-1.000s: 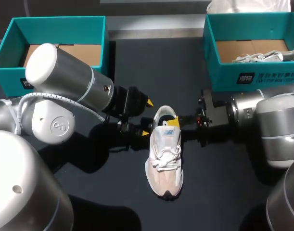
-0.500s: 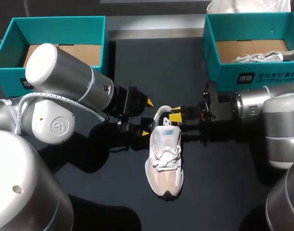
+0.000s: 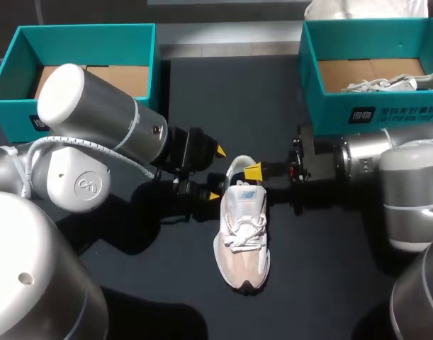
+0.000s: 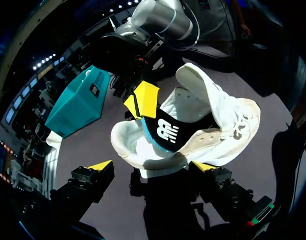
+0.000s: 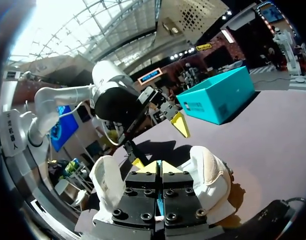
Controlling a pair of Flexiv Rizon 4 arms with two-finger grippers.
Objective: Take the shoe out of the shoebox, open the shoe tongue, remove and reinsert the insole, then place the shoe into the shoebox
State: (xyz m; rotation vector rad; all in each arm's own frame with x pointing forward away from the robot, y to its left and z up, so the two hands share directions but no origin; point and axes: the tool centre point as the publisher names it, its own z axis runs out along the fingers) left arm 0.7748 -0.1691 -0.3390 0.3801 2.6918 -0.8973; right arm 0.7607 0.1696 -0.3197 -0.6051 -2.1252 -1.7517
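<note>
A white and beige shoe lies on the dark table with its toe toward me. My left gripper stands open, both yellow tips on the left side of the heel, close to it but not gripping. My right gripper comes in from the right over the shoe's opening and is shut. In the left wrist view the right gripper's tips pinch the top edge of the black, blue-edged insole, which stands partly out of the shoe. The right gripper shows its fingers pressed together above the shoe's collar.
An open teal shoebox stands at the back left. A second teal shoebox at the back right holds another white shoe. The table in front of the shoe's toe is bare dark surface.
The right gripper pulled back a little and opened, then moved in over the shoe's opening again and shut on the insole. The left arm and the shoe have stayed put.
</note>
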